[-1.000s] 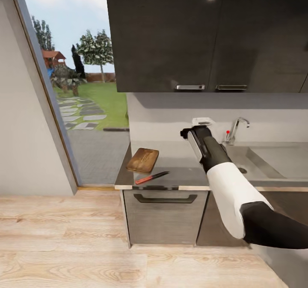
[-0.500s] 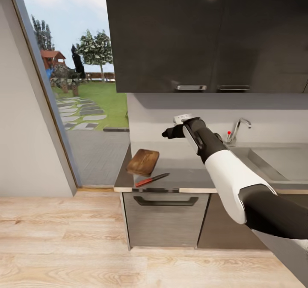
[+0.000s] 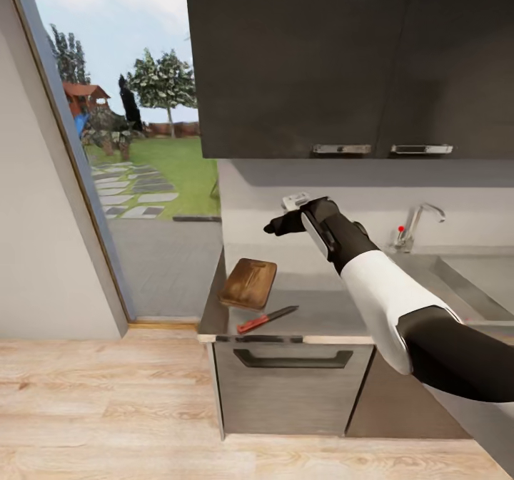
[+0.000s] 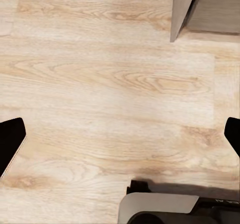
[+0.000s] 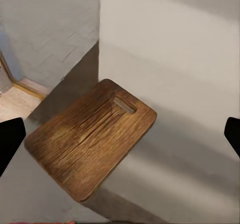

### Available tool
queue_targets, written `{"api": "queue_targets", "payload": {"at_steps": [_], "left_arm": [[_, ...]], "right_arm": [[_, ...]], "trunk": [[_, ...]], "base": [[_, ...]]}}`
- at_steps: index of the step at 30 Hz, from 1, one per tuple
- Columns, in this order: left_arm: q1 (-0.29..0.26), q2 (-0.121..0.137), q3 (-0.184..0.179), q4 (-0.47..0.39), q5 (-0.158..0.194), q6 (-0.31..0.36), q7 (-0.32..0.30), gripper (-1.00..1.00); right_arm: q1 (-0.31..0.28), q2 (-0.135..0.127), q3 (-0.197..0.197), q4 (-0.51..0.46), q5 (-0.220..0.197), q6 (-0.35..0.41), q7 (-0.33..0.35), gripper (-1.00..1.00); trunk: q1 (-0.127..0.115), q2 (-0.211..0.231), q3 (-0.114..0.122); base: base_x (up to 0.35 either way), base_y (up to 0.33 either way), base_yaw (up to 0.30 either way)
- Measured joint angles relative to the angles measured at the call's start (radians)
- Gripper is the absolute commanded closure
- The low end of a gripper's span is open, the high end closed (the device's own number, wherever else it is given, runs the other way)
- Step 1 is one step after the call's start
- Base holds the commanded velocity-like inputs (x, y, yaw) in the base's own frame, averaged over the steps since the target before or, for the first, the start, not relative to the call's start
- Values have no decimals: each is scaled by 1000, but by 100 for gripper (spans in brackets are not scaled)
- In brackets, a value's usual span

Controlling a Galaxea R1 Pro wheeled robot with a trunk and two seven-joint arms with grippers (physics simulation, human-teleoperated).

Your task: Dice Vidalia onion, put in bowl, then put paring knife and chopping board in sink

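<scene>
The brown chopping board [image 3: 248, 282] lies at the left end of the grey countertop [image 3: 325, 303]. The paring knife [image 3: 268, 318] with its orange-red handle rests near the counter's front edge, just in front of the board. My right gripper [image 3: 275, 226] hovers above the counter, behind and above the board. In the right wrist view the board [image 5: 90, 144] lies below the right gripper [image 5: 120, 136], which is open and holds nothing. My left gripper [image 4: 120, 139] is open over the wood floor. The sink [image 3: 475, 280] with its tap [image 3: 417, 223] is at the right. The onion and the bowl are out of view.
Glossy black upper cabinets [image 3: 343, 59] hang above the counter. A dark grey drawer front with a handle [image 3: 293, 359] sits under the board. A glass door to a garden [image 3: 135, 166] is at the left. Light wood floor [image 3: 107, 409] spreads in front.
My right arm swung left from near the tap to above the board. The view shifted, so the counter now sits a little further right.
</scene>
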Motion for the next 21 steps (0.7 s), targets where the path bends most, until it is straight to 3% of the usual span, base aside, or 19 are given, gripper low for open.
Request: {"api": "queue_targets", "payload": {"at_steps": [4, 10, 15, 18, 21], "left_arm": [[0, 1, 0, 0, 0, 0, 0, -100], [0, 3, 0, 0, 0, 0, 0, -100], [0, 5, 0, -1, 0, 0, 0, -100], [0, 6, 0, -1, 0, 0, -1, -100], [0, 6, 1, -1, 0, 0, -1, -100]], "right_arm": [[0, -8, 0, 0, 0, 0, 35, -100], [0, -49, 0, 21, 1, -2, 155, -100], [0, -71, 0, 39, 2, -4, 201, -100], [0, -104, 1, 67, 2, -6, 249, -100], [0, -121, 2, 116, 3, -36, 287, -100]], "trunk": [[0, 0, 0], [0, 0, 0], [0, 0, 0], [0, 0, 0], [0, 0, 0]], "base": [[272, 96, 0], [277, 115, 0], [289, 116, 0], [317, 25, 0], [323, 6, 0]]}}
